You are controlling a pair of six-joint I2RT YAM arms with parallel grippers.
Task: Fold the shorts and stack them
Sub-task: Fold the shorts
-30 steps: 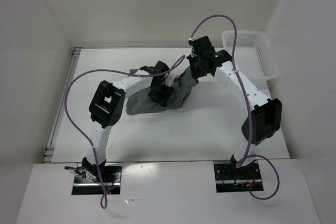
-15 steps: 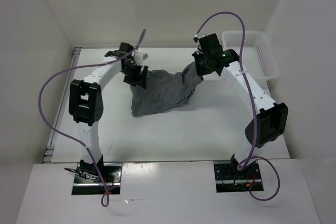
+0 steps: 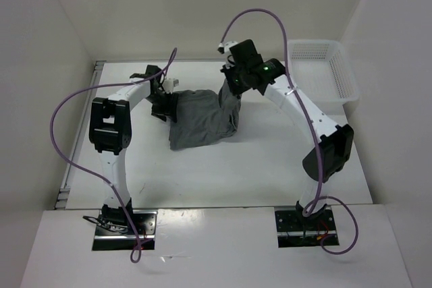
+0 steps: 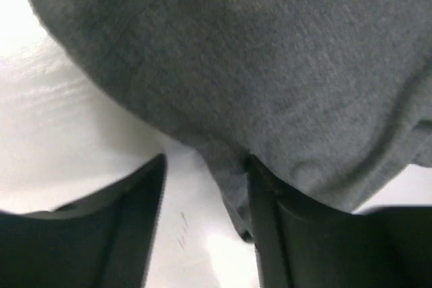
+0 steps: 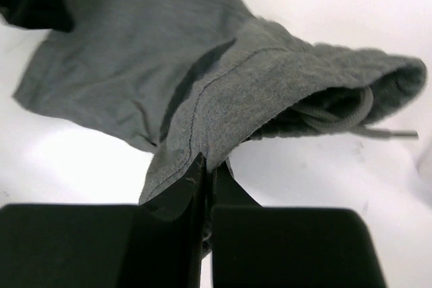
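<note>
Top external view has the shorts (image 3: pixel 201 123) lying on the white table (image 3: pixel 270 160) between the two claws, one part flat and one end lifted. The right gripper (image 3: pixel 229 94) is above that raised end, and grey fabric hangs down from it to the table. In the right wrist view its two fingers are clenched together with a fold of the shorts (image 5: pixel 135 52) pinched between them at the tips. The waist opening sits beyond and to the right of the tips, with the drawstring (image 5: pixel 351 118) trailing out of it. The left gripper (image 3: pixel 165 107) is at the flat part's left edge. In the left wrist view its fingers (image 4: pixel 135 220) stand apart, released, with bare table showing in the gap. The shorts (image 4: pixel 270 65) spread ahead of the tips and drape against the finger on the right of that view. The white mesh basket (image 3: pixel 320 69) stands well off to the right of the right claw.
</note>
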